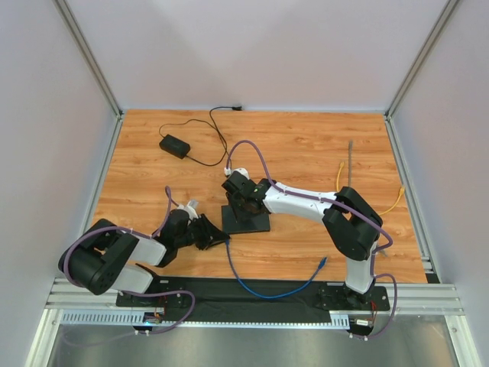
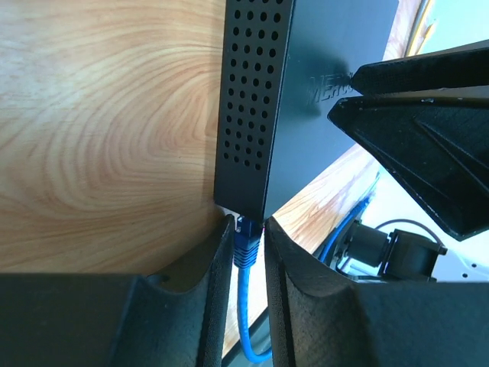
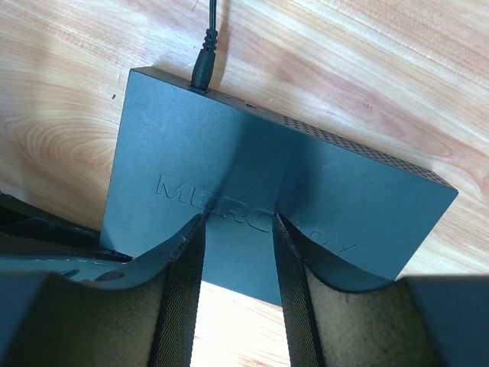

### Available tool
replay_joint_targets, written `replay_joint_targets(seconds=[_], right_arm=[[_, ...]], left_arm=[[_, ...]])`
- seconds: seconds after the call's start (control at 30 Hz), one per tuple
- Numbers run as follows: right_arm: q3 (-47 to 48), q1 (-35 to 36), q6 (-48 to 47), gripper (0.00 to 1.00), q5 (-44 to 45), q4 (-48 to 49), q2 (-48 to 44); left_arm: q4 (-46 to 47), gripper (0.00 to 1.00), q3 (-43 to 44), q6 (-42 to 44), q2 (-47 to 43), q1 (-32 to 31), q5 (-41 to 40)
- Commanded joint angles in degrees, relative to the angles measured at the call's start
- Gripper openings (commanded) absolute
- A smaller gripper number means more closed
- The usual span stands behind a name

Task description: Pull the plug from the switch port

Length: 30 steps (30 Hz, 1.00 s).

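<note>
Two arms: we see both reaching over one wood-grain table [image 1: 321, 153], the left gripper [image 1: 220, 238] from the near left, the right gripper [image 1: 243, 203] from the right.
Room: pale walls [image 1: 267, 46] close three sides, with metal posts [image 1: 92, 57] at the far corners.
Switch: it lies flat near the table's middle, slightly left [image 1: 258, 222], partly under the right gripper.
Also on the table: an adapter [image 1: 174, 145] far left, yellow cables [image 1: 395, 200] at the right, and a blue cable [image 1: 275, 293] curving along the near edge.
Left wrist view only: the blue plug [image 2: 244, 243] sits in a port at the switch's corner, beside a perforated side.
Right wrist view only: we see raised lettering on the lid and a black cord [image 3: 212, 15] entering the opposite edge.
Left fingers: one stands on each side of the plug, very close; we cannot tell whether they pinch it.
Right fingers: they are apart with nothing between them, tips pressed on the lid at the lettering.
Pointing: the plugged edge faces near-left, toward the left gripper; the corded edge faces far.
Long axis: it seems roughly left to right, though the right gripper hides part of it.
</note>
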Motion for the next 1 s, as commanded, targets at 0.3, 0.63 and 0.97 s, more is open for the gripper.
replay_joint_targets(seconds=[0.3,0.63,0.97], right_arm=[[-3.3,0.6,0.9,0.42,-6.5,-2.5,6.0],[-3.5,0.6,0.7,0.42,-5.9,-3.1,5.7],[-3.1,0.6,1.1,0.42,-6.1,-3.1,6.4]], left_arm=[[-5.5,0.25,-1.3,1.4,0.8,0.1,-6.7],[7.5,0.00,-2.6,-0.9,15.8,0.1,-3.7],[22.5,0.00,-8.2,-2.4,26.8,0.1,-2.6]])
